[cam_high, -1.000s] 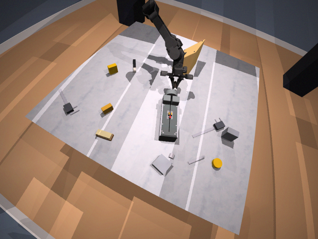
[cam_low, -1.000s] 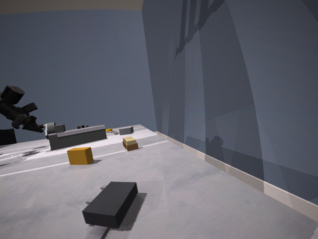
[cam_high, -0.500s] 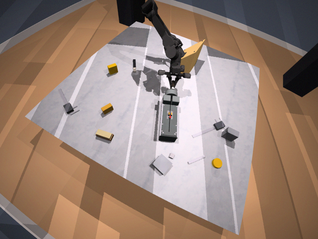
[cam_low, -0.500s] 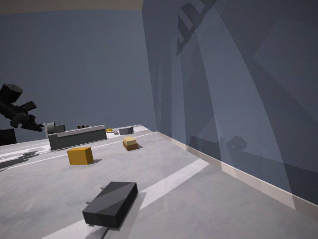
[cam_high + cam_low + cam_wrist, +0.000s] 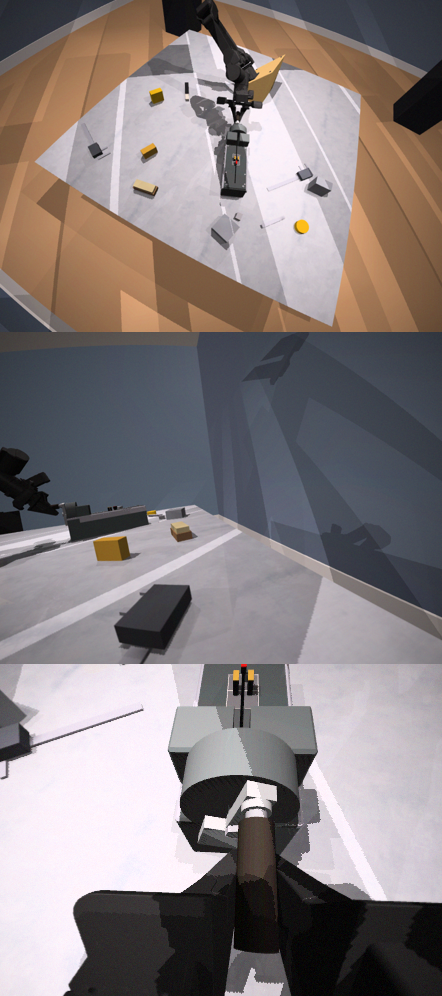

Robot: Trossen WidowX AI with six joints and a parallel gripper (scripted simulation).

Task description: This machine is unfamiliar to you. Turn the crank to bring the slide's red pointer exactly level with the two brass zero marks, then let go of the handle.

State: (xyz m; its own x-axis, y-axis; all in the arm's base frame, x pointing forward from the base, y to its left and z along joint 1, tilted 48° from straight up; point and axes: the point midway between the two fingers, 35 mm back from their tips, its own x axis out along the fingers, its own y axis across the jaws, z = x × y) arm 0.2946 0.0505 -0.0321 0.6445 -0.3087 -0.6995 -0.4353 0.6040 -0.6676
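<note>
The crank machine [image 5: 240, 171] [image 5: 107, 526] [image 5: 210, 694], a long dark box with a grey round housing [image 5: 238, 128] [image 5: 69, 507] [image 5: 240, 761] at one end, stands on a marbled grey tabletop [image 5: 178, 142] [image 5: 250, 582] [image 5: 100, 854], near its middle, as the black arm [image 5: 235, 60] [image 5: 16, 485] reaches down to the crank end. The gripper [image 5: 238, 116] [image 5: 55, 507] [image 5: 250, 857] pinches the brown crank handle [image 5: 237, 115] [image 5: 55, 506] [image 5: 256, 864] between its jaws, the white crank arm [image 5: 240, 801] set against the housing's face. The red pointer [image 5: 236, 162] [image 5: 244, 666] sits beside the two brass zero marks [image 5: 236, 157] [image 5: 251, 675], appearing slightly past them on the side away from the crank; exact alignment cannot be told. A yellow disc [image 5: 301, 226] [image 5: 151, 512] lies well apart, near a pale bar [image 5: 273, 221], while a tan-topped block [image 5: 145, 186] [image 5: 180, 531] rests on the machine's other side.
</note>
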